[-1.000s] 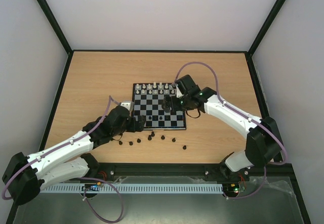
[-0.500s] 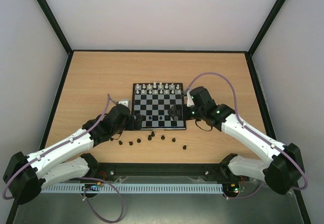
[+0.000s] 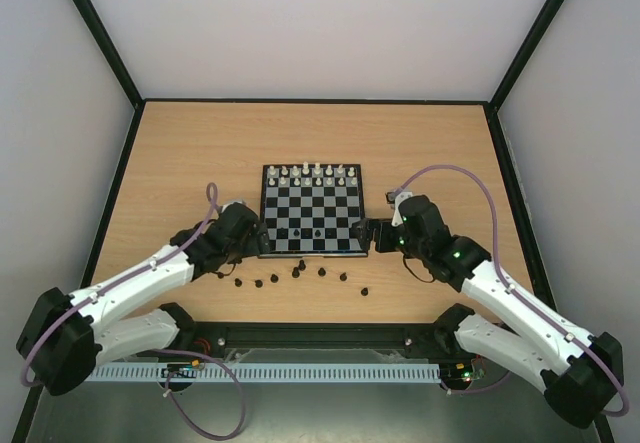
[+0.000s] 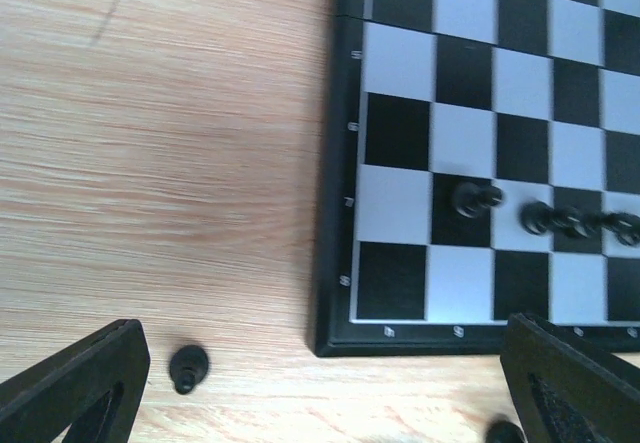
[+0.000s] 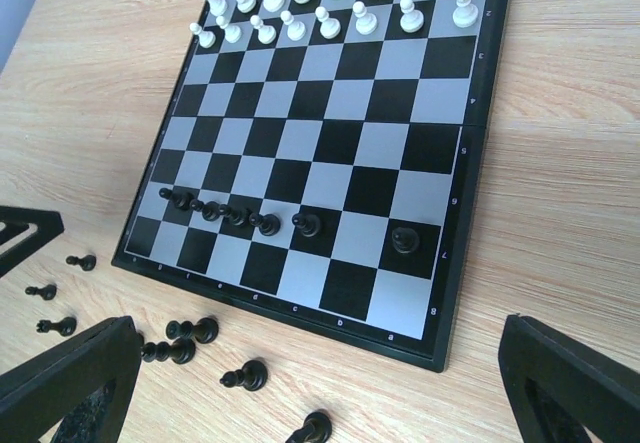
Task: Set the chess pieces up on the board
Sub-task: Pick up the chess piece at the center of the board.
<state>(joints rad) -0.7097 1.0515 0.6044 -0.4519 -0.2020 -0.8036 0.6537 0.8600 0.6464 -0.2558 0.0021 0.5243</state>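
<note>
Chessboard sits mid-tabletop, white pieces ranked along its far side and a few black pieces near its front. Loose black pieces dot the near edge. Left fingers and right fingers flank the board, spread wide and empty.

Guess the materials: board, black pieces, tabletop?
The board has silvery squares with a soft sheen, so printed metal or glossy plastic; the look leaves it open. The black pieces are probably moulded plastic, with small shiny highlights. The tabletop is likely matte wood-grain laminate, given its even, streaked grain.
</note>
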